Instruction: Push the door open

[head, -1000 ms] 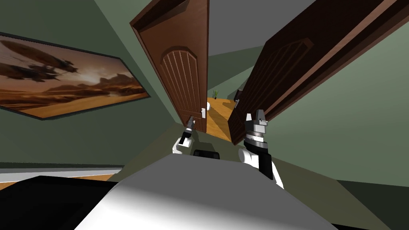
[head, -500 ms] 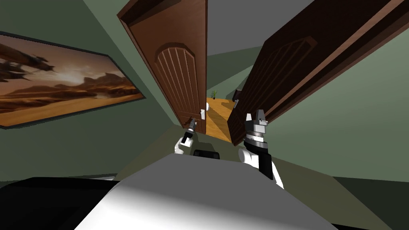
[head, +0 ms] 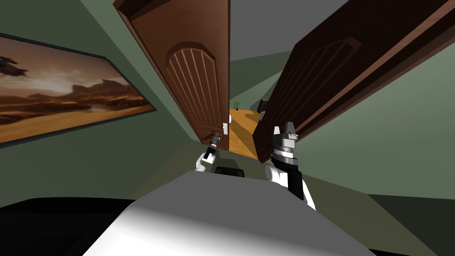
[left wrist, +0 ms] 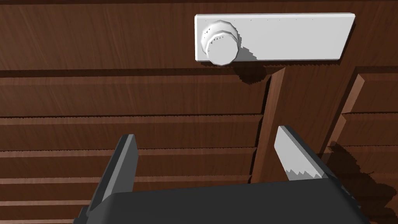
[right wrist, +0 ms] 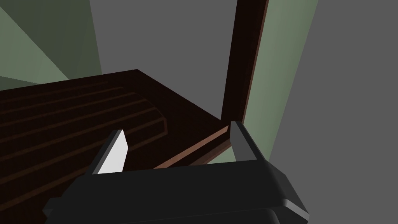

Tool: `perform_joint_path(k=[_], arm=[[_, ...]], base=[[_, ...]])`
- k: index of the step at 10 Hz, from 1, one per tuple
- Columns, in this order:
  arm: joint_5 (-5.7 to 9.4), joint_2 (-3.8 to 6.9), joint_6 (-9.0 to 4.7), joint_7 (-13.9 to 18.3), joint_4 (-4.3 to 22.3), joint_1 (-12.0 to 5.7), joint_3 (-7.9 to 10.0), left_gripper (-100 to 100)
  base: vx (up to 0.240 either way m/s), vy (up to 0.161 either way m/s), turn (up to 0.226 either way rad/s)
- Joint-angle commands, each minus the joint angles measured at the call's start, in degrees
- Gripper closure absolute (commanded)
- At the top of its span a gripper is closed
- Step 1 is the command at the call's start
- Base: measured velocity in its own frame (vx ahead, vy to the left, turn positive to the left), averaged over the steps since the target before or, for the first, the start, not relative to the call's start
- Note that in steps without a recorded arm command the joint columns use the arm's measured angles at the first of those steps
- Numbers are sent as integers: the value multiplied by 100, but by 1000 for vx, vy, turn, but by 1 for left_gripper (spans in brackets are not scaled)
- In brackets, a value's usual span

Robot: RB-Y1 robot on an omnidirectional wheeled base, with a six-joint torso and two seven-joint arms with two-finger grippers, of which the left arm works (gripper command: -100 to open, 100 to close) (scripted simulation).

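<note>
The left tool [left wrist: 204, 132], fingers spread and gripping nothing, is close up against the brown door [head: 195, 80], low on its ribbed panel and near the white knob [left wrist: 220, 48] on its plate [left wrist: 295, 37]; I cannot tell whether the tips touch the wood. That door stands ajar at the left of the opening and a darker door [head: 320, 75] at the right, with orange floor [head: 244, 122] showing between them. The right tool [head: 283, 128], also released and empty, is raised before the darker door.
</note>
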Motion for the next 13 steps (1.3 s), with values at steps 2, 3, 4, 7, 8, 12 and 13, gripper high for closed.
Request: perform_joint_path(k=[2, 3, 4, 7, 8, 12, 13], arm=[[0, 32, 52, 30, 344, -147, -75, -100], [-2, 34, 66, 34, 420, -180, -92, -100], [-9, 8, 59, 15, 358, -154, -81, -100], [-5, -17, 27, -1, 496, -238, -23, -100], [-3, -28, 15, -6, 541, -265, -2, -100], [3, -76, -34, -27, 708, -367, 76, -100], [4, -91, -46, -32, 749, -392, 95, -100]], base=[[121, 59, -71], [129, 56, -48], [53, 23, -9], [169, -26, -25], [202, -41, -26], [208, -25, -26], [212, -51, -22]])
